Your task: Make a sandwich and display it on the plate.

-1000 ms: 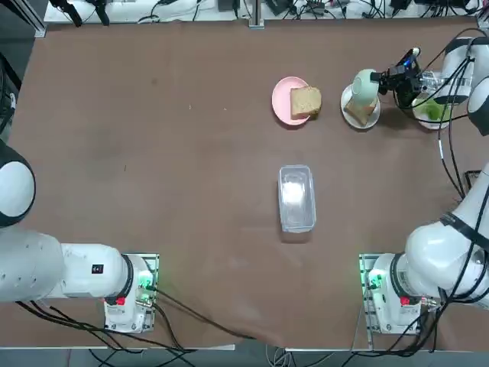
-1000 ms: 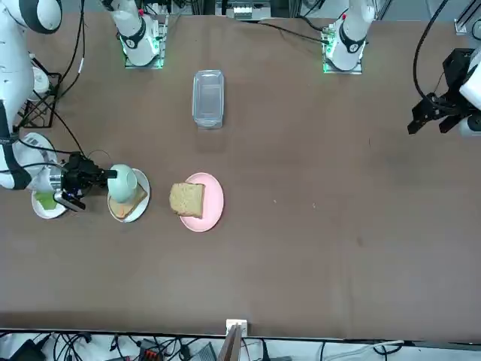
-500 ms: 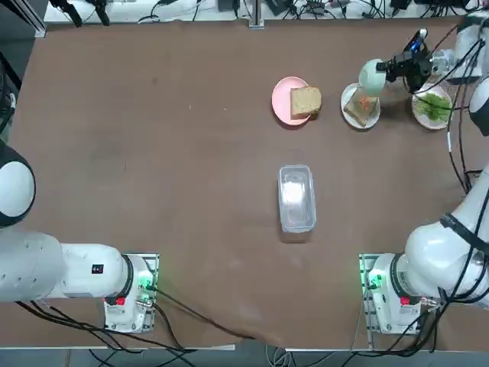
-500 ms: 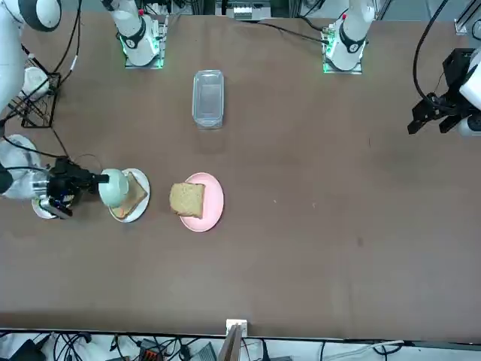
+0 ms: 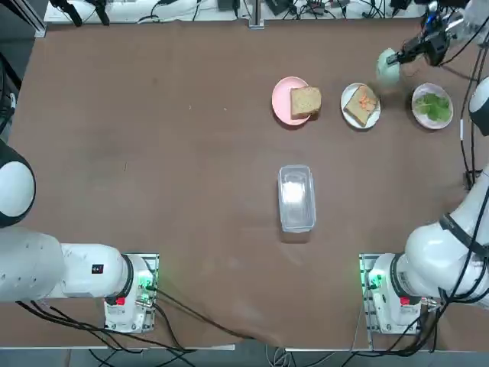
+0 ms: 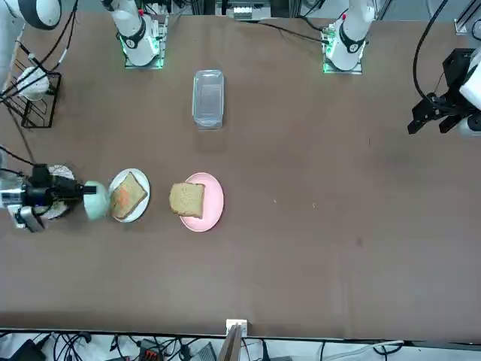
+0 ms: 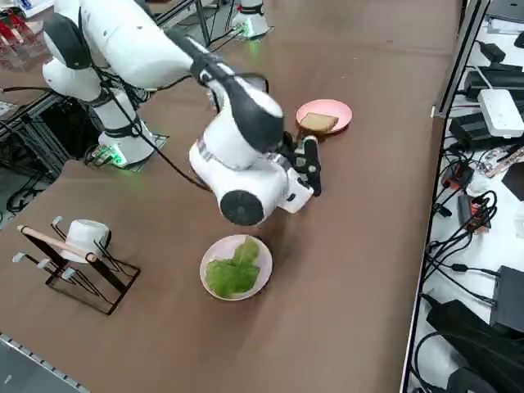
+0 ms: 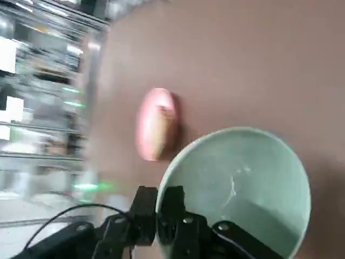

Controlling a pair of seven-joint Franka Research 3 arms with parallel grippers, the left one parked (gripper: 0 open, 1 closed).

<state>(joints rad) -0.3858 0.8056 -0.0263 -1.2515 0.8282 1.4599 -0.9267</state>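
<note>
Nearest the robot's bases, on the brown table (image 5: 153, 153), lies a clear lidded box (image 5: 296, 197), alone in the middle. Beyond it, three plates stand in a row toward the far right. First, a pink plate (image 5: 283, 100) carries one slice of bread (image 5: 306, 101). Just beside it, the small white plate (image 5: 351, 93) holds another slice of bread (image 5: 359, 105) with orange bits (image 5: 367, 100) on top; no second slice covers it. Next comes a white plate (image 5: 447, 98) with a green lettuce leaf (image 5: 434, 105) lying on it. Farther still, above the far right corner of the table, the right pincer (image 5: 409, 52) is pressed together on the rim of a pale green bowl (image 5: 388, 66), one finger inside and one outside, as the wrist view shows. That bowl (image 8: 242, 189) hangs tipped on its side, clear of the plates, and looks empty. Off to the robot's right, a wire rack (image 7: 78, 270) holds a white cup (image 7: 86, 236).
</note>
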